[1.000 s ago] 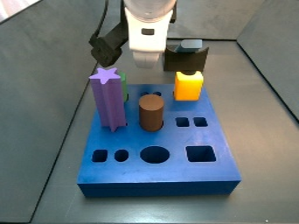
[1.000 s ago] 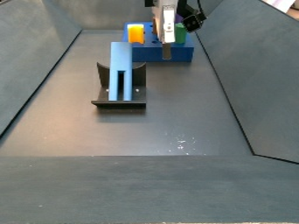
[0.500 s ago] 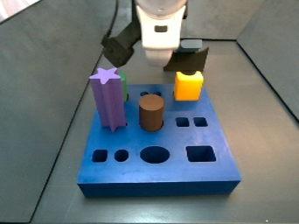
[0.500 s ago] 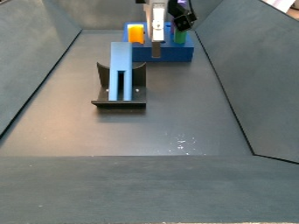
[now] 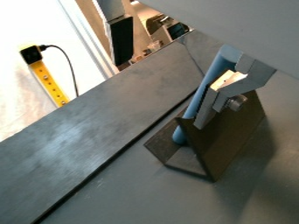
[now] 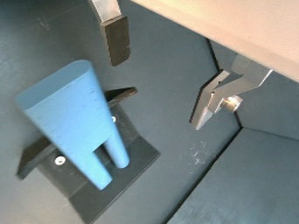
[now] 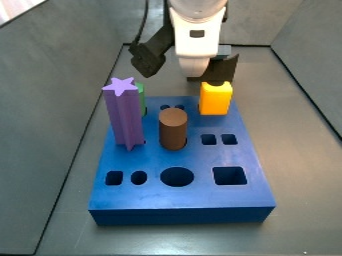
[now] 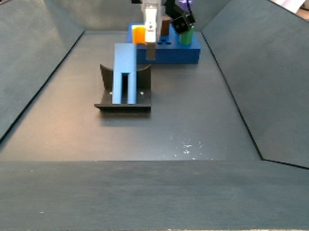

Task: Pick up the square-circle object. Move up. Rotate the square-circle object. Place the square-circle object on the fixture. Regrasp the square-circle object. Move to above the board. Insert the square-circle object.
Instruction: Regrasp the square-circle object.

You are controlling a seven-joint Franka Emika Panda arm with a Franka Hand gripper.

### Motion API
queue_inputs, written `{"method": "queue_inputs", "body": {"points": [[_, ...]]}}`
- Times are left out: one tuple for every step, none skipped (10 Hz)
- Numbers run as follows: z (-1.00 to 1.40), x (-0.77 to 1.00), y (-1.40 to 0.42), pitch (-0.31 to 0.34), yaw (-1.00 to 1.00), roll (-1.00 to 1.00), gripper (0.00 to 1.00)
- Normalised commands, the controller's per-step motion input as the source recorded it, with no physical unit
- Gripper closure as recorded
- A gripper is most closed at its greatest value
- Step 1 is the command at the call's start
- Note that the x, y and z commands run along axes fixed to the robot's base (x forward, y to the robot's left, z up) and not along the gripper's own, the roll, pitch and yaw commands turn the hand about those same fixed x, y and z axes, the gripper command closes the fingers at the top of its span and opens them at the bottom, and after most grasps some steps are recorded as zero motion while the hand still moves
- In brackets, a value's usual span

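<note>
Gripper (image 6: pixel 160 83) open and empty: fingers (image 6: pixel 114 39) well apart, nothing between them. In a side view it hangs just beyond the far end of the board (image 7: pixel 181 195). Peg (image 8: pixel 126 70) is not held; it leans upright against the fixture (image 8: pixel 121 105), near and left of the board, well apart from the gripper. Both wrist views show its foot on the base plate. Judgement: placing on the fixture looks done; regrasp, carry above the board and insertion remain. Which hole is meant I cannot tell.
</note>
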Motion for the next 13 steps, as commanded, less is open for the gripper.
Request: {"method": "queue_inputs", "body": {"points": [[-0.06, 1.00, -0.04, 0.136, -0.01, 0.13, 0.00], [-0.06, 0.96, -0.04, 0.148, 0.02, 0.14, 0.00], [-0.06, 0.92, -0.04, 0.152, 0.03, 0.14, 0.00], [-0.06, 0.84, -0.04, 0.154, 0.07, 0.16, 0.00], [-0.05, 0.82, -0.04, 0.149, 0.08, 0.16, 0.00], [-0.05, 0.76, -0.04, 0.139, 0.10, 0.16, 0.00], [-0.05, 0.73, -0.04, 0.129, 0.11, 0.16, 0.00], [-0.05, 0.69, -0.04, 0.116, 0.11, 0.16, 0.00], [-0.04, 0.66, -0.04, 0.107, 0.11, 0.16, 0.00], [-0.05, 0.62, -0.04, 0.091, 0.10, 0.15, 0.00], [-0.05, 0.59, -0.03, 0.085, 0.10, 0.15, 0.00], [-0.04, 0.54, -0.03, 0.076, 0.09, 0.15, 0.00], [-0.04, 0.50, -0.03, 0.072, 0.08, 0.15, 0.00]]}}
